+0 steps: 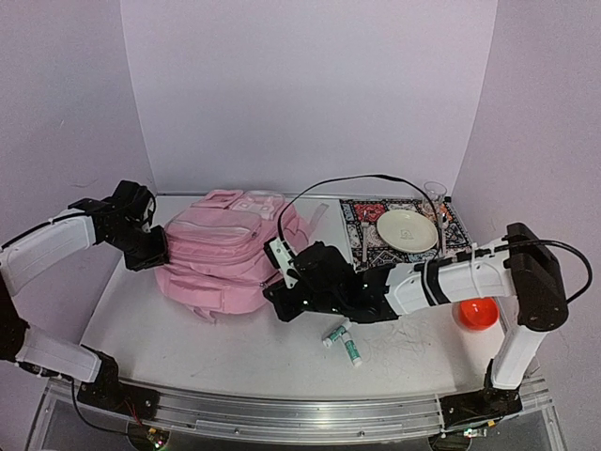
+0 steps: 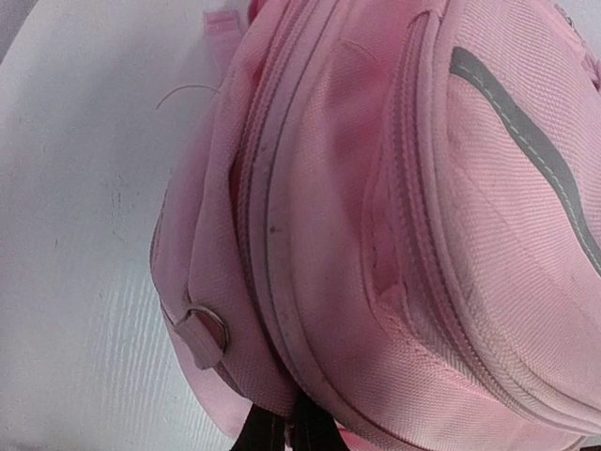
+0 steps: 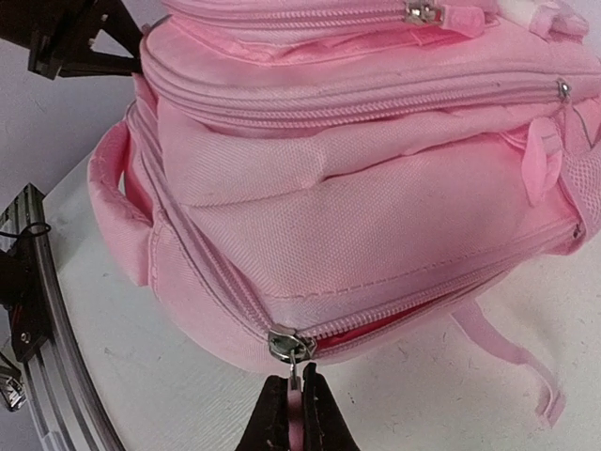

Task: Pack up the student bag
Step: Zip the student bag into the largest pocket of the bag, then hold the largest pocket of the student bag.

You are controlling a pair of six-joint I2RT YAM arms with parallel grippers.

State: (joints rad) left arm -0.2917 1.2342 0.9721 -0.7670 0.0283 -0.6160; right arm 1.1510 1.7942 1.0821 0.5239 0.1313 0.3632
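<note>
2 grips on bag (image 1: pixel 225 249): left gripper (image 2: pixel 291 428) clamps its side, right gripper (image 3: pixel 298 402) pinches the zip pull (image 3: pixel 296 365); next, drag the zip open.

A large soft pink fabric backpack (image 2: pixel 376 235) lies on the white surface (image 2: pixel 75 282), with a grey stripe (image 2: pixel 526 141) across its panel and a small metal ring (image 2: pixel 208 327) on its side. The left gripper (image 2: pixel 291 427) pinches its fabric with dark fingers.
</note>
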